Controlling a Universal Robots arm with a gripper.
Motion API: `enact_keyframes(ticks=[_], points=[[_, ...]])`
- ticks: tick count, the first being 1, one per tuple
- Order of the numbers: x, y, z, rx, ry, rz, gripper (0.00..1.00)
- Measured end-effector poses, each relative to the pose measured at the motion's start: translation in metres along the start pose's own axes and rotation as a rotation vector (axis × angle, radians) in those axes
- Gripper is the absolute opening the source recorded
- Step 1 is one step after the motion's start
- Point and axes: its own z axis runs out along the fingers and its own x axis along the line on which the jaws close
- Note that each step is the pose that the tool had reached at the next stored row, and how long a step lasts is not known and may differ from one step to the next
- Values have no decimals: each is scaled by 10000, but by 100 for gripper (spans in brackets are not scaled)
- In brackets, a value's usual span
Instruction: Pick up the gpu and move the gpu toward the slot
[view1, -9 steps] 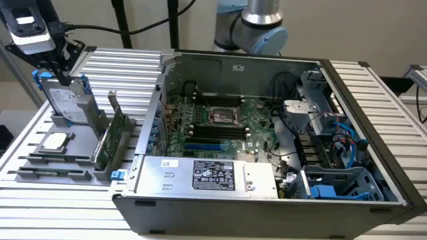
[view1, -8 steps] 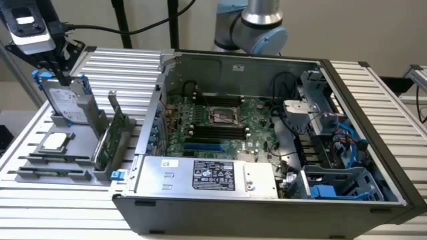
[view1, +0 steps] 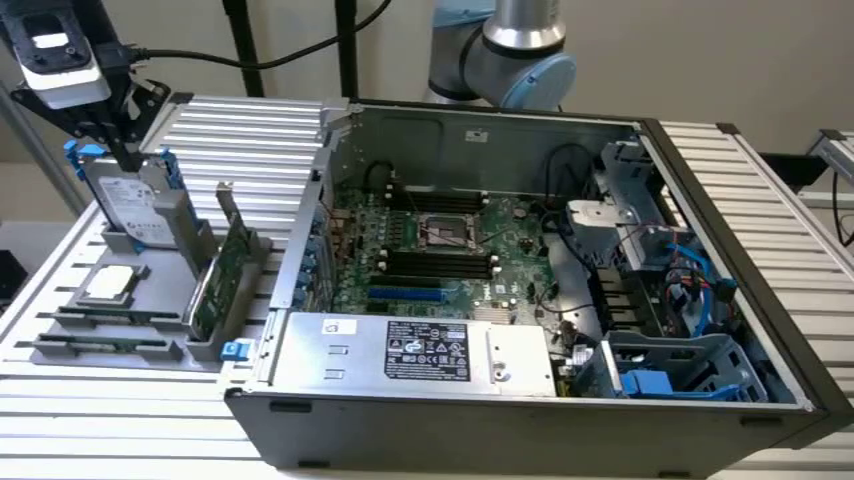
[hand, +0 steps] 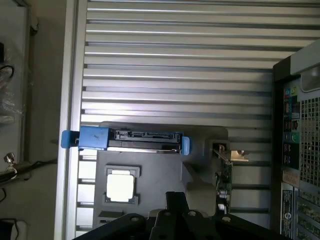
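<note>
The gpu (view1: 220, 268) is a thin green card with a silver bracket, standing on edge in the grey holder tray (view1: 80, 325) to the exterior view's left of the open computer case. In the wrist view, the gpu (hand: 226, 176) appears edge-on, with its bracket beside the tray's corner. My gripper (view1: 124, 157) hangs high over the tray's far end, above the hard drive and up and to the exterior view's left of the gpu. Its fingers come together to a point with nothing held. The blue slot (view1: 407, 296) lies on the motherboard inside the case.
A silver hard drive with blue rails (hand: 130, 139) stands in the tray, with a processor chip (hand: 120, 186) and memory sticks (view1: 107, 348) beside it. The case wall (view1: 300, 250) rises between the tray and the motherboard. A power supply (view1: 414, 352) sits at the case front.
</note>
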Motion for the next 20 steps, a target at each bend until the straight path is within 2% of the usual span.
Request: enact_keyframes(ticks=[4, 8, 14, 20], points=[[-10, -2, 0, 1, 2, -2, 11], [-104, -63, 4, -1, 0, -1, 11], [-266, -229, -1, 1, 27, 0, 11], [-360, -424, 33, -1, 26, 1, 11]])
